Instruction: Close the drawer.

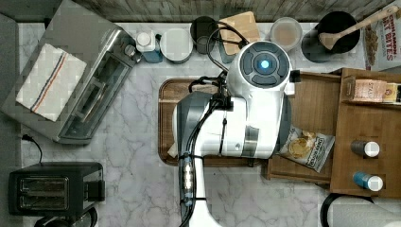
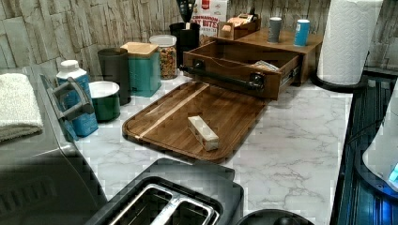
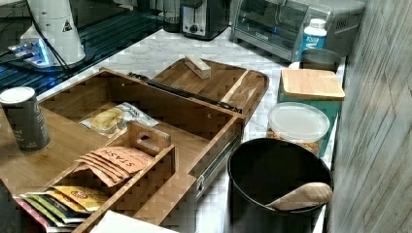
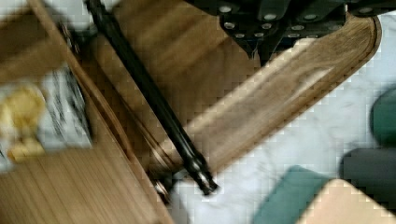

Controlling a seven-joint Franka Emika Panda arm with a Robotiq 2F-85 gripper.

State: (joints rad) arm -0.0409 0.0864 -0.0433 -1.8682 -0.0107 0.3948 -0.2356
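The drawer [image 1: 312, 101] stands pulled out of the wooden cabinet [image 1: 366, 142] toward the dark tray. A chip bag [image 1: 306, 147] lies inside it. Its black bar handle [image 2: 220, 77] runs along the front wall, over the tray's edge. The right view shows the drawer [image 3: 194, 128] open, with its handle [image 3: 182, 91] on the far side. In the wrist view my gripper [image 4: 261, 46] hangs above the tray, apart from the handle [image 4: 149, 93], with the drawer's floor [image 4: 56, 186] beyond the bar. In the top view the white arm [image 1: 246, 113] covers the tray and the drawer's front.
The dark rounded tray [image 2: 187, 117] holds a small pale block [image 2: 202, 132]. Canisters [image 2: 143, 68] and a black pot with a wooden spoon [image 3: 272, 179] line the wall. A toaster oven [image 1: 90, 94] and a toaster [image 1: 52, 187] stand at the top view's left. Two shakers [image 1: 366, 149] stand on the cabinet.
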